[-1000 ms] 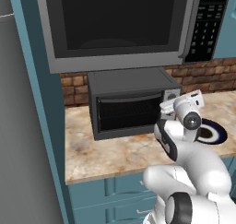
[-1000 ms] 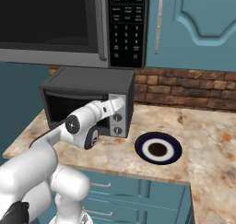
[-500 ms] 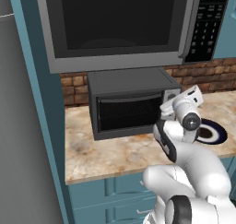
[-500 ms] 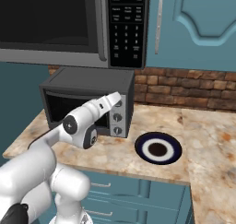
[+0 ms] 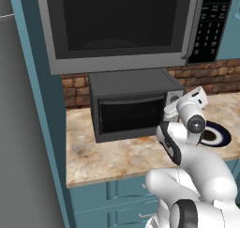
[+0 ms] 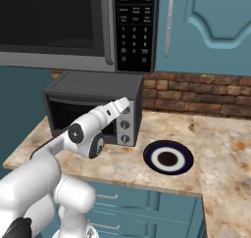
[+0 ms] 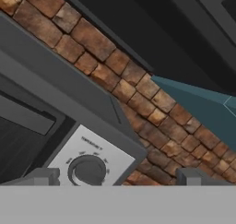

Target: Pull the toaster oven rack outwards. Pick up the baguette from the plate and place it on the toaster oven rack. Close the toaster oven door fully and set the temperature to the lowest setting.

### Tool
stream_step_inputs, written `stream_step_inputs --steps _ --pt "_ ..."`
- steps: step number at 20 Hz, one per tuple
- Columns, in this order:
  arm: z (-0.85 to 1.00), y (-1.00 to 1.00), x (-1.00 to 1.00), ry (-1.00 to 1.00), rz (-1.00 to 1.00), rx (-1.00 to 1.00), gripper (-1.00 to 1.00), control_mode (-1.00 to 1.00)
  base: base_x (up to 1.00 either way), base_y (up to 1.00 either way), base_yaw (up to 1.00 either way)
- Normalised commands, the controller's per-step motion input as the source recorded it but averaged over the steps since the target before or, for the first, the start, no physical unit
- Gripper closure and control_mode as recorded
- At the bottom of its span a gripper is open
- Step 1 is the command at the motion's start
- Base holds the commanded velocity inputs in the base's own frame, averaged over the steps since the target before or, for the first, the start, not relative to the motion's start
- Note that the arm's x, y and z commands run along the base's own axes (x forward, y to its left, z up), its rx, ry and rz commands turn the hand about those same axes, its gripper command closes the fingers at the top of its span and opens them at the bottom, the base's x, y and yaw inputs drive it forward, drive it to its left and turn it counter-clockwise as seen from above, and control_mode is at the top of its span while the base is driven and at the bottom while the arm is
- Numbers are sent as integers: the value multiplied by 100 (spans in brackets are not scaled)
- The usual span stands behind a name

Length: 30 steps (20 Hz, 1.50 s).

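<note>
Speckled stone counter (image 6: pixel 215 154) carries the toaster oven (image 5: pixel 133 105), its door (image 5: pixel 131 113) shut, under a microwave (image 5: pixel 117 25). Beside it sits a dark plate (image 6: pixel 168 157). Gripper (image 7: pixel 115 178) spread open around the top knob (image 7: pixel 87 170).

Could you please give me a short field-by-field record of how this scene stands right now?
toaster oven: on the counter, under the microwave
toaster oven door: shut
hand: at the oven's knob panel, a tip either side of the top knob
plate: on the counter, no baguette on it
backsplash: brick
</note>
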Motion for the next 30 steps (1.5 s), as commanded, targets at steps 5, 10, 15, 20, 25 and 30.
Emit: stream_step_inputs --steps 5,10,15,20,25,30 --pt "0 0 0 0 0 0 -100 -100 0 0 0" --pt "-14 0 0 -1 0 -8 -100 -100 0 0 0" --pt "-17 -37 -9 -5 18 -21 -100 -100 0 0 0" --pt "-14 -5 -9 0 34 -19 -100 -100 0 0 0" --pt "-31 -14 0 1 19 -15 -100 -100 0 0 0" --pt "-14 0 24 -2 3 -37 -100 -100 0 0 0"
